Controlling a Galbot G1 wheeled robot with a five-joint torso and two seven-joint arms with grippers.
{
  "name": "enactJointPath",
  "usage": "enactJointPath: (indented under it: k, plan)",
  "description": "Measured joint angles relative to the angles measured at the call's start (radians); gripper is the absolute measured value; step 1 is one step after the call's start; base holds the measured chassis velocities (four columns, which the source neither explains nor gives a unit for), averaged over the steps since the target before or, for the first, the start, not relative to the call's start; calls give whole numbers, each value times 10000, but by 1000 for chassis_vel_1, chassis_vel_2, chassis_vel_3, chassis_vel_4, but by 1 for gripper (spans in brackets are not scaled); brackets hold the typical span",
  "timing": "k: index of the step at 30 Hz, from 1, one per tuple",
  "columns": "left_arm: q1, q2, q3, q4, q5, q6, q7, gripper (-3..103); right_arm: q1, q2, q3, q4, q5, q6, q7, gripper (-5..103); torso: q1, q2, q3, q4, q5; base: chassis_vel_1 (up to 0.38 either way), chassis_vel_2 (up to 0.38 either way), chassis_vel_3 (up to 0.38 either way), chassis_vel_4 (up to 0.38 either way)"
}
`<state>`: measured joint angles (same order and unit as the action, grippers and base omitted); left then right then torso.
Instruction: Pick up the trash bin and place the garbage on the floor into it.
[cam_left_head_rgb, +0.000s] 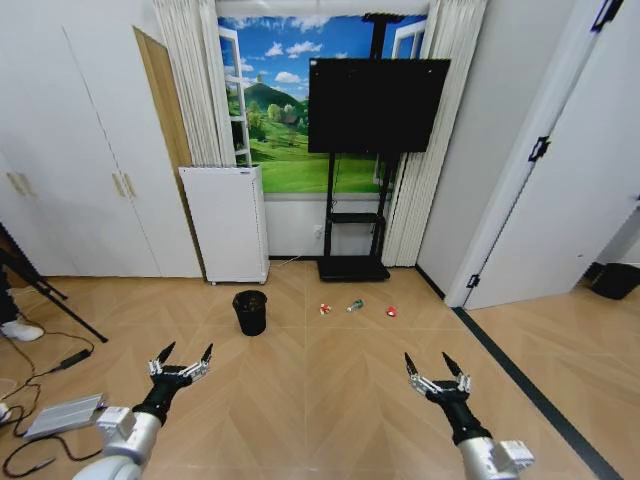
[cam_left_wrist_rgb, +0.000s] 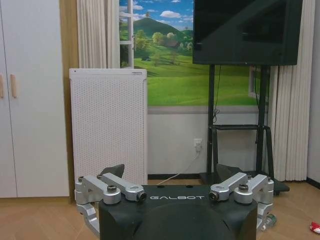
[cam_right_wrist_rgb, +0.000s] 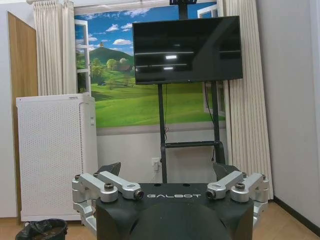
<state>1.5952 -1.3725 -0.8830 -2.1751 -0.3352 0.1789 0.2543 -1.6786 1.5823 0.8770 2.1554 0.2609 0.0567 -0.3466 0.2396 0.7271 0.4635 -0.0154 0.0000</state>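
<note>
Bin: your trash bin (cam_left_head_rgb: 250, 311) stands upright on the floor (cam_left_head_rgb: 330, 400).
Litter: garbage (cam_left_head_rgb: 356, 307) lies right of it, apart.
Left gripper (cam_left_head_rgb: 186, 352): fingers spread, nothing held.
Right gripper (cam_left_head_rgb: 432, 363): fingers spread, nothing held.

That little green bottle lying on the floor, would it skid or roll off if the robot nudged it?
Probably it would roll: the bottle lies on its side on smooth wooden floor. It looks small, so likely light and easy to knock away. Both the left pincer and the right pincer hang open, well short of it.
</note>
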Motion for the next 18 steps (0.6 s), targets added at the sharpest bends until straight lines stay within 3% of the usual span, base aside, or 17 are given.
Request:
enactJointPath:
  k: [4,7,9,10,11,15,18]
  plan:
    - [6,-22,-6,5,22,4,-15,100,-6,0,-1,-3,0,-12,50,100,0,0,0,0,0,0,0,0,0]
    - [9,-82,-30,174,207,44,-431,100,-30,29,-29,-10,-152,-218,506,100,0,0,0,0,1,0,0,0,0]
    - [-3,-175,-65,448,324,82,-1118,100,-26,126,-99,-38,-299,-637,1398,100,0,0,0,0,0,0,0,0,0]
    - [-3,-175,-65,448,324,82,-1118,100,-26,126,-99,-38,-299,-637,1398,100,0,0,0,0,0,0,0,0,0]
    - [42,-242,-123,544,322,120,-1333,100,-1,185,-129,-76,-367,-837,1952,100,0,0,0,-1,0,0,0,0,0]
    - [277,-366,-233,576,335,195,-1463,100,62,216,-131,-168,-507,-916,2663,100,0,0,0,1,0,0,0,0,0]
    - [286,-377,-235,576,344,199,-1477,100,66,215,-128,-168,-516,-915,2682,100,0,0,0,1,0,0,0,0,0]
